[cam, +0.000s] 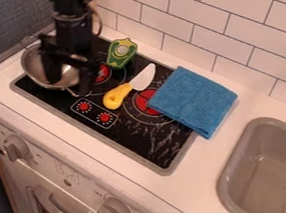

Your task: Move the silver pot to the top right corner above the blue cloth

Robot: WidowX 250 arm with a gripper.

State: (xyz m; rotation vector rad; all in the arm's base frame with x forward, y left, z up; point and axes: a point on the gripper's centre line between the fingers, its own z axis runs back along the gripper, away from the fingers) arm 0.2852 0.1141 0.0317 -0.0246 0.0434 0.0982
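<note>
Tiled wall behind, pot well left of the blue cloth

White tiles back the counter, and your landmark is the blue cloth, lying partly over the right side of the stovetop. Your silver pot sits well to the left of the cloth, at the stovetop's far-left side. Your gripper is down at the pot's cloth-side rim with its fingers spread, one over the bowl, the other by the near handle; you can't count the pot as held.

If you close off-centre, the fingers may slip off the curved rim or catch the handle, and the pot could tip or swivel. Carry it too low and it can knock the green toy and the yellow-handled knife, both left of the cloth. Above the cloth, the strip before the tiles looks tight: overshoot and you bump the wall; drop short and you ruck the cloth.
</note>
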